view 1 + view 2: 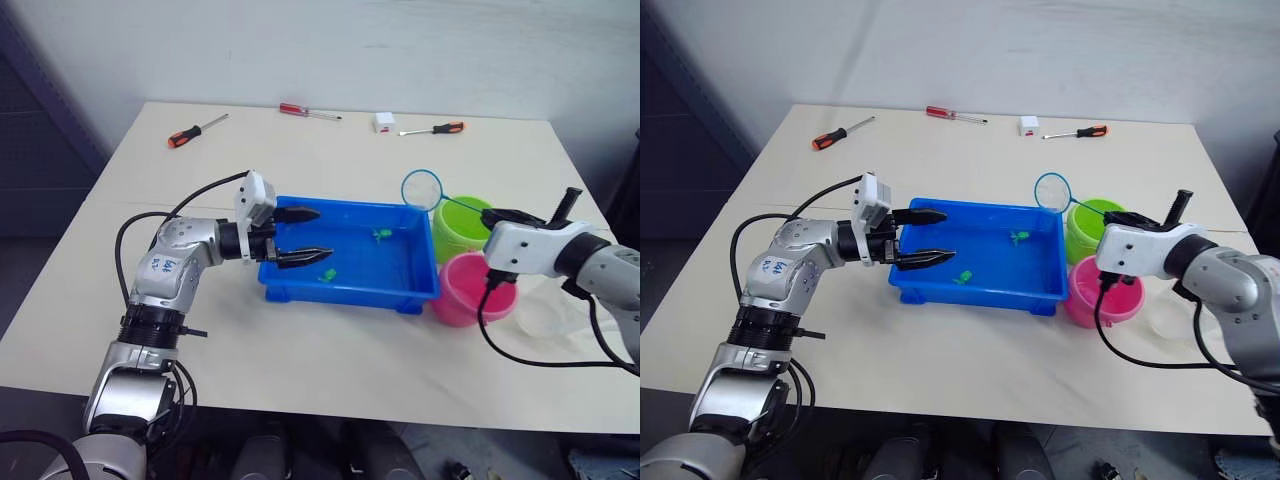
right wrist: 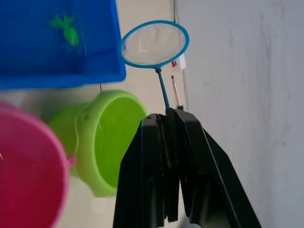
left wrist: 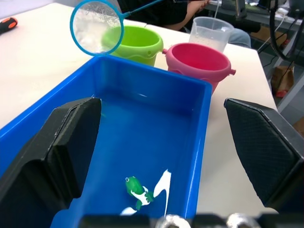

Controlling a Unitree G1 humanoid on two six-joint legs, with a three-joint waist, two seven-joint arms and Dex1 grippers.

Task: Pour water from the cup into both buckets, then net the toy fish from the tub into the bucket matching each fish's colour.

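The blue tub (image 1: 348, 292) sits mid-table with two green toy fish (image 1: 381, 235) (image 1: 327, 273) in it. My left gripper (image 1: 324, 233) is open, its fingers reaching in over the tub's left end; the nearer fish (image 3: 137, 188) lies between and beyond them. My right gripper (image 1: 497, 214) is shut on the thin handle of the net (image 1: 422, 188), whose light blue hoop hangs above the tub's far right corner, beside the lime green bucket (image 1: 460, 228). The pink bucket (image 1: 460, 292) stands in front of the green one. The clear cup (image 1: 545, 320) stands right of the pink bucket.
At the table's far side lie an orange-handled screwdriver (image 1: 195, 130), a red one (image 1: 308, 111), another orange one (image 1: 437, 129) and a small white box (image 1: 384, 121). Cables hang from both arms.
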